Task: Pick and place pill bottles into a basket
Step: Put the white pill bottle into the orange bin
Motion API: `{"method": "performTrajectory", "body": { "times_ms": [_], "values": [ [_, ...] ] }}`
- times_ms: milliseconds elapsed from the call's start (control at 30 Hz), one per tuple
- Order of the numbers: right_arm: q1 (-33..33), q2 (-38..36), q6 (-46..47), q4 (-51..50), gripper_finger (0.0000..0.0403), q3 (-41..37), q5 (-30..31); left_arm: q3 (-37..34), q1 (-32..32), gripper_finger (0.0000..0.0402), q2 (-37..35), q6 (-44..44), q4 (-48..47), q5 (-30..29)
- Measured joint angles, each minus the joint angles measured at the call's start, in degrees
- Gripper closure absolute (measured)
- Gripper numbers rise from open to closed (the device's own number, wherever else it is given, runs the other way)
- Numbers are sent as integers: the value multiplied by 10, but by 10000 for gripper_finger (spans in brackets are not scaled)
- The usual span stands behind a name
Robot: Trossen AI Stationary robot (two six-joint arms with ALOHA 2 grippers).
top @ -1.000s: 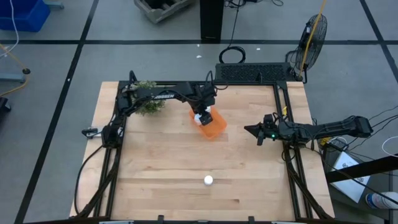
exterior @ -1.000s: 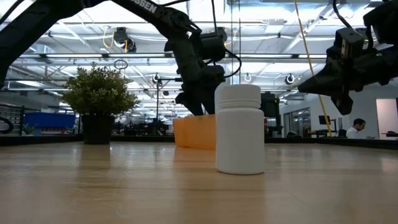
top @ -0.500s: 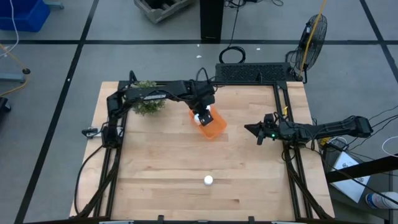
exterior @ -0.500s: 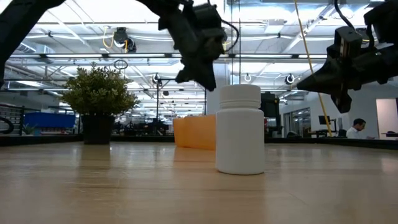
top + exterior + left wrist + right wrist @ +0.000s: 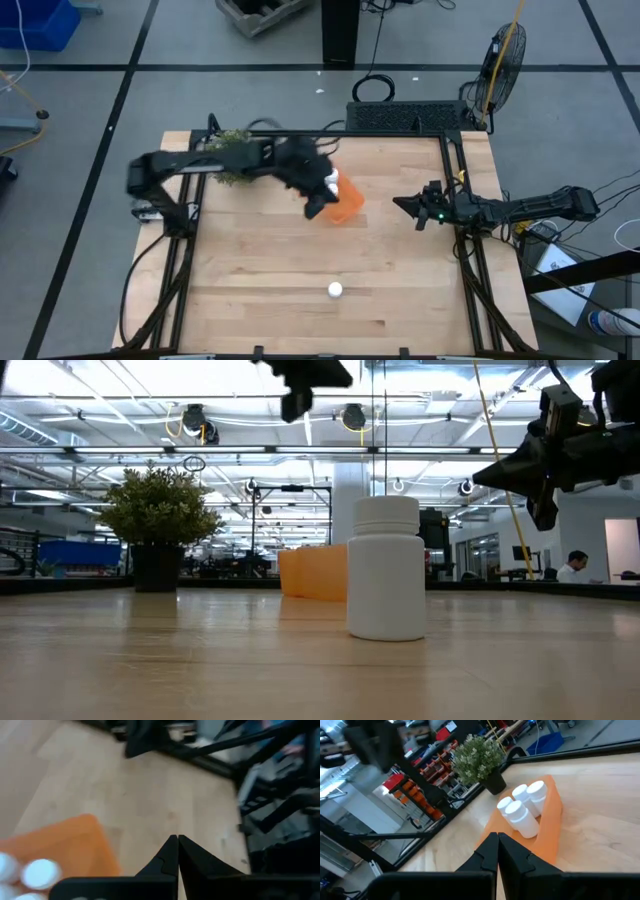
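Note:
An orange basket (image 5: 345,204) sits at the table's middle, toward the far side, with several white pill bottles (image 5: 522,805) standing upright in it. Another pill bottle (image 5: 335,290) stands alone on its base near the front edge; it also shows close in the low view (image 5: 386,568). My left gripper (image 5: 318,200) hovers shut and empty over the basket's left edge, high above the table (image 5: 305,375); its wrist view shows the fingers (image 5: 177,842) closed, with the basket (image 5: 60,850) below. My right gripper (image 5: 400,207) waits shut and empty to the right of the basket, fingers (image 5: 497,840) pointing at it.
A green potted plant (image 5: 235,160) stands at the far left, behind the left arm. Black frame rails run along the table's left and right sides. Bare wood lies between the basket and the lone bottle.
My left gripper has risen from inside the basket to well above it and has drifted slightly toward the table's left and near side, its arm swinging out to the left. The bottles and the basket have stayed in place.

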Motion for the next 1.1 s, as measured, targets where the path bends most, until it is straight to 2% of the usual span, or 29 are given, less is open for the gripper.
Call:
{"method": "performTrajectory", "body": {
  "times_ms": [133, 233, 367, 500, 567, 667, 767, 833, 900, 1000, 1067, 1100],
  "values": [
    [0, 0, 6, -1, 403, 0, 0, -168, -24, 393, -103, -76, 146, -7],
    [0, 1, 5, -1, 403, 0, 0, -286, -32, 397, -183, -114, 210, -51],
    [0, 2, -10, -5, 403, 0, 0, -406, -35, 376, -274, -49, 143, -112],
    [0, 7, -28, -2, 403, 0, 0, -525, -51, 352, -342, -187, 147, -170],
    [0, 7, -30, 5, 403, 1, -2, -579, -60, 343, -367, -214, 173, -183],
    [5, 14, -50, 9, 403, 16, -2, -653, -89, 333, -407, -189, 261, -192],
    [10, 29, -95, 4, 403, 32, -2, -721, -118, 328, -445, -145, 436, -231],
    [10, 38, -104, 10, 403, 45, -1, -766, -140, 329, -467, -80, 571, -236],
    [10, 46, -104, 12, 403, 48, -3, -810, -157, 331, -495, -1, 662, -213],
    [10, 61, -91, -5, 403, 48, -16, -866, -176, 335, -538, 68, 737, -168],
    [11, 68, -89, -7, 403, 48, -22, -898, -185, 336, -567, 59, 776, -151],
    [12, 71, -93, -3, 403, 48, -28, -898, -189, 336, -579, 46, 762, -153]
  ]
}}
